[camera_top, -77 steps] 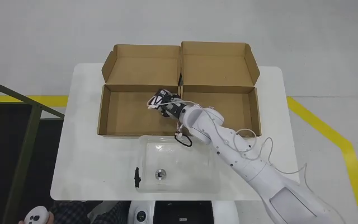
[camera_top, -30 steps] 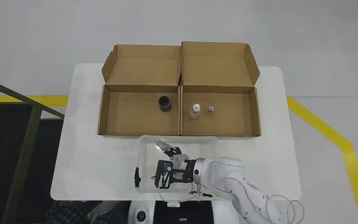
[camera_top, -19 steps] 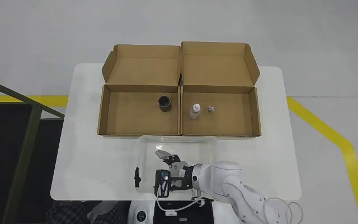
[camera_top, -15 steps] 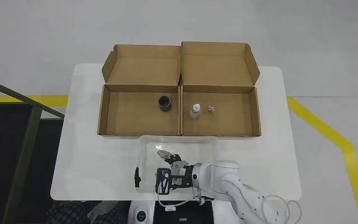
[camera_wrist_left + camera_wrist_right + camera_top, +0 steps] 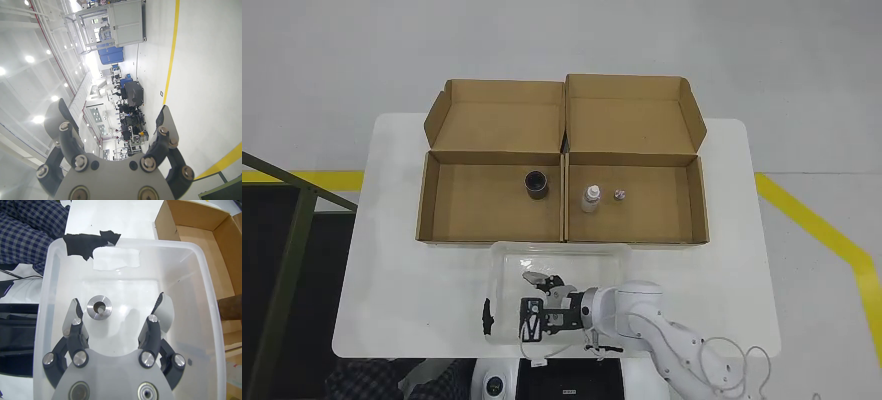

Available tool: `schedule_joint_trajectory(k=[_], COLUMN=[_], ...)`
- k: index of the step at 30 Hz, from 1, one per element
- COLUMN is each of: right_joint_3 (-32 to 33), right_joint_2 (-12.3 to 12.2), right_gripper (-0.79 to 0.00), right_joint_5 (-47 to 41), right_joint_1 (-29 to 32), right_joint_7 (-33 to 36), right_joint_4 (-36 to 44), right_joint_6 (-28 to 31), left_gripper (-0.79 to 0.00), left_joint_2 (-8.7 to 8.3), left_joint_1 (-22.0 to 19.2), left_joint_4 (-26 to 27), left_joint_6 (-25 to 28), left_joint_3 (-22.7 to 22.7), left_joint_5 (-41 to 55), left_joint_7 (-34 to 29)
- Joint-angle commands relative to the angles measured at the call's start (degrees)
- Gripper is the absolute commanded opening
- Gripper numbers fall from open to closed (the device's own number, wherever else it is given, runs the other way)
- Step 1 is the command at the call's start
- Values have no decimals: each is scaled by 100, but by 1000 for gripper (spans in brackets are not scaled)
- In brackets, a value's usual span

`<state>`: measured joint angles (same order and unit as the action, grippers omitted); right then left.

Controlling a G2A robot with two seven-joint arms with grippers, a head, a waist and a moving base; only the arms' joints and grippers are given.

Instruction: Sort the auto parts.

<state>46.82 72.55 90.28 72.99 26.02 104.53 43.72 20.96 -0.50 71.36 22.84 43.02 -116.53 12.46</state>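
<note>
A shiny metal ring point(image 5: 99, 308) lies flat on the floor of the clear plastic bin point(image 5: 45, 275). My right gripper point(image 5: 119, 301) is above the bin, open, with the ring below its fingers, nearer one fingertip point(image 5: 76, 306) and not gripped. In the top view the right gripper point(image 5: 530, 306) sits over the near left part of the bin point(image 5: 504, 262). A dark cylinder point(image 5: 536, 183) rests in the left cardboard box point(image 5: 427, 200). A small white bottle point(image 5: 590, 197) and a tiny part point(image 5: 619, 194) lie in the right box point(image 5: 697, 200). My left gripper point(image 5: 112, 106) is open and empty, pointing into the room.
Both boxes stand side by side behind the bin with their lids folded back. A strip of black tape point(image 5: 485, 317) sticks to the bin's left wall. White tabletop point(image 5: 392, 250) lies bare to the left and right of the bin.
The arm has left the dark cylinder in the left box and swung back to the bin. Over the last second the open gripper has shifted slightly above the ring.
</note>
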Motion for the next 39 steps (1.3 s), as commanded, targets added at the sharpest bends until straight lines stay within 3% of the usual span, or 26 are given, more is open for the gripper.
schedule_joint_trajectory(k=[1, 8, 11, 20, 22, 24, 39], right_joint_3=[-30, -147, -186, -339, -362, -379, -181], right_joint_2=[3, 7, 7, 28, 32, 33, -46], right_gripper=[-179, -277, -394, -474, -566, -785, -785], right_joint_5=[5, 14, 2, -15, -28, -45, -346], right_joint_1=[-30, -94, -113, -223, -246, -259, -159], right_joint_7=[6, 27, 17, 10, 11, 8, -107], right_joint_4=[-57, -200, -249, -444, -463, -465, 156], right_joint_6=[-8, 13, 18, -7, -17, -16, 2], left_gripper=[0, 0, 0, 0, 0, 0, 0], left_joint_2=[0, 0, 0, 0, 0, 0, 0], left_joint_1=[0, 0, 0, 0, 0, 0, 0], left_joint_4=[0, 0, 0, 0, 0, 0, 0], left_joint_6=[0, 0, 0, 0, 0, 0, 0], left_joint_3=[0, 0, 0, 0, 0, 0, 0], left_joint_5=[0, 0, 0, 0, 0, 0, 0], left_joint_7=[0, 0, 0, 0, 0, 0, 0])
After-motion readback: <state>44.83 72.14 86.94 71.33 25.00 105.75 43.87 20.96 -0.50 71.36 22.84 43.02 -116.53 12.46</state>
